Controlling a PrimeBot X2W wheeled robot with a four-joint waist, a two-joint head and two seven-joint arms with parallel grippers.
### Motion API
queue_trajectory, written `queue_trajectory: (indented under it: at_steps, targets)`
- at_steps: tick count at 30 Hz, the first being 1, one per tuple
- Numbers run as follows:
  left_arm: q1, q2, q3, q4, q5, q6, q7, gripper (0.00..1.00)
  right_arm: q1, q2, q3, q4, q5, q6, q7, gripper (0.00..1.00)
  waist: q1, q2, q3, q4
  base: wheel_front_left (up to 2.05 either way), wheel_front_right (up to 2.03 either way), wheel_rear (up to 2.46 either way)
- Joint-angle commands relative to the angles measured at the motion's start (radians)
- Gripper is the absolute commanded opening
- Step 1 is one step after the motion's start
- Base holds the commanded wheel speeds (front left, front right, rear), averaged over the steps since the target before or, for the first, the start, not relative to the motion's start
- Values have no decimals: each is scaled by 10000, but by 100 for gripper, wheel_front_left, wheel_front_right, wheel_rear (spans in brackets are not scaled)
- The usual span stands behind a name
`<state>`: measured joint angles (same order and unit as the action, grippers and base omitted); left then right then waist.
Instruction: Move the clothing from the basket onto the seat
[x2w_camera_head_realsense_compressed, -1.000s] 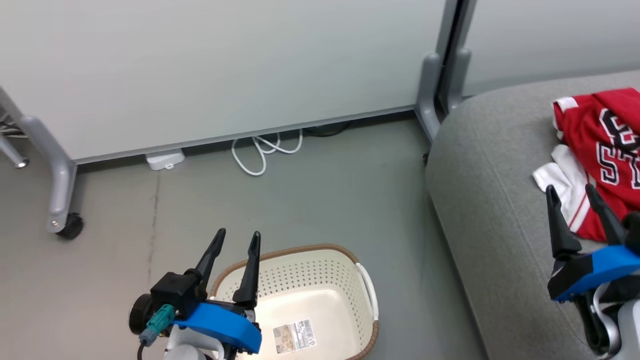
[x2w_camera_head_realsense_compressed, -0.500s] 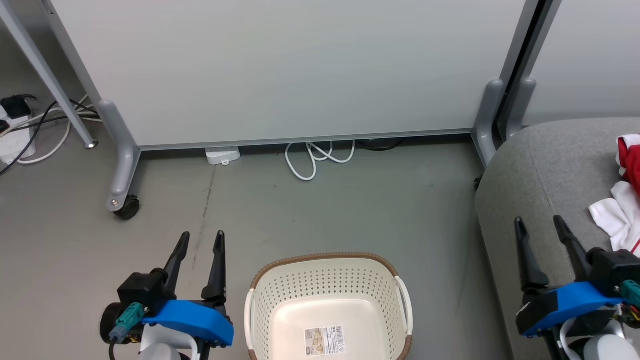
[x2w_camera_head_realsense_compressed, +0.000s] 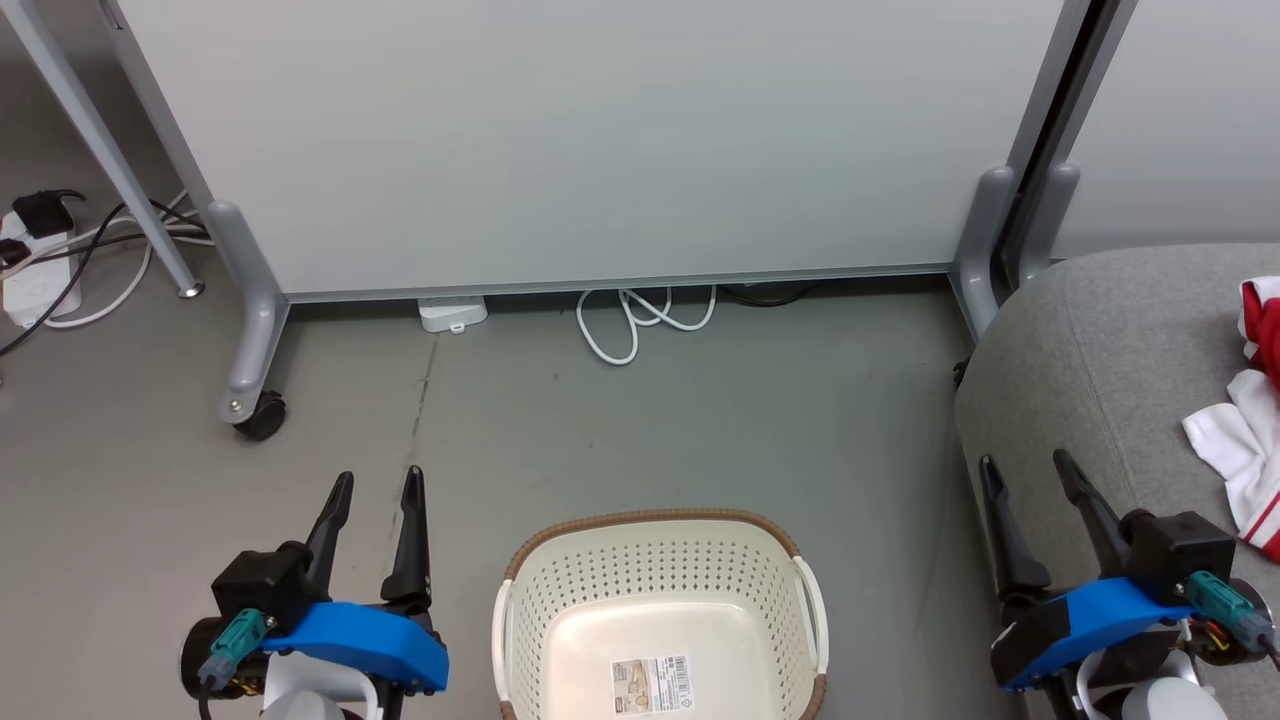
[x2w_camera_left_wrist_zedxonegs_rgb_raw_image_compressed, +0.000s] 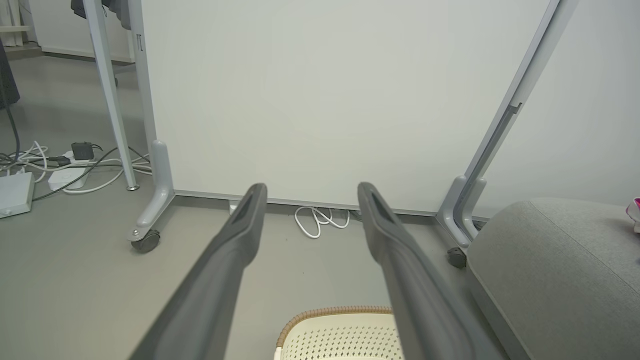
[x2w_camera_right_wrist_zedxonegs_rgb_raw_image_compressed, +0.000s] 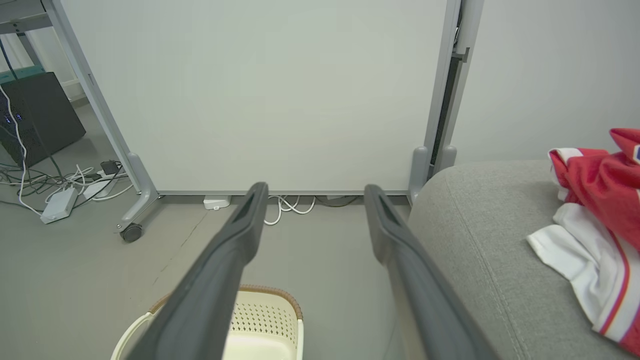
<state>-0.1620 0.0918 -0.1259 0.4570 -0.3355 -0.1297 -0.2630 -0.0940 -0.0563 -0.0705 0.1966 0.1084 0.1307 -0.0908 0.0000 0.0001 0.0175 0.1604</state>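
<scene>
The cream basket (x2w_camera_head_realsense_compressed: 770, 590) with its brown rim stands on the floor at the bottom centre, holding no clothing, with its barcode label showing; its rim also appears as the basket (x2w_camera_left_wrist_zedxonegs_rgb_raw_image_compressed: 320, 316) and the basket (x2w_camera_right_wrist_zedxonegs_rgb_raw_image_compressed: 287, 300). Red and white clothing (x2w_camera_head_realsense_compressed: 1245, 440) lies on the grey seat (x2w_camera_head_realsense_compressed: 1090, 340) at the right edge, seen again as clothing (x2w_camera_right_wrist_zedxonegs_rgb_raw_image_compressed: 595, 210) on the seat (x2w_camera_right_wrist_zedxonegs_rgb_raw_image_compressed: 480, 210). My left gripper (x2w_camera_head_realsense_compressed: 376, 484) hangs open left of the basket. My right gripper (x2w_camera_head_realsense_compressed: 1027, 466) hangs open at the seat's near corner. Nothing is held.
A white partition panel (x2w_camera_head_realsense_compressed: 600, 130) on grey wheeled legs (x2w_camera_head_realsense_compressed: 250, 370) stands behind the basket. A coiled white cable (x2w_camera_head_realsense_compressed: 640, 320) lies at its foot, and a power strip with dark cords (x2w_camera_head_realsense_compressed: 40, 260) sits at the far left. Grey floor (x2w_camera_head_realsense_compressed: 700, 430) surrounds the basket.
The head camera has swung left, so the seat and clothing slid toward the right edge. Both grippers have drawn back low and stay open. The basket has not moved on the floor.
</scene>
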Motion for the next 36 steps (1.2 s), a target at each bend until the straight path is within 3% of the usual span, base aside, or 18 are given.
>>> queue_trajectory:
  at_steps: [1, 15, 16, 24, 36]
  targets:
    - [33, 18, 86, -8, 67, -10, -25, 100, -55, 36, 54, 103, 92, 1, -98, 100, 0, -1, -19, -49, 0, 0, 0]
    - [45, -124, 100, -80, 60, -10, -25, 100, -204, 61, 130, 393, 181, 1, -235, 100, 0, -1, 93, -123, 0, 0, 0]
    - [121, -107, 113, -33, 75, 0, 2, 0, -63, 33, 127, 412, 104, 0, -205, 0, 0, -1, 96, -124, 0, 0, 0]
    - [812, -229, 123, 583, -47, 0, 89, 0, 289, 84, 113, 1165, 144, 0, -115, 0, 1, -1, 98, -139, 0, 0, 0]
    - [748, -257, 500, 137, -2095, -2, 687, 0, 196, 78, 5, 1054, 2543, 0, 251, 0, 1, -1, 75, -279, 0, 0, 0]
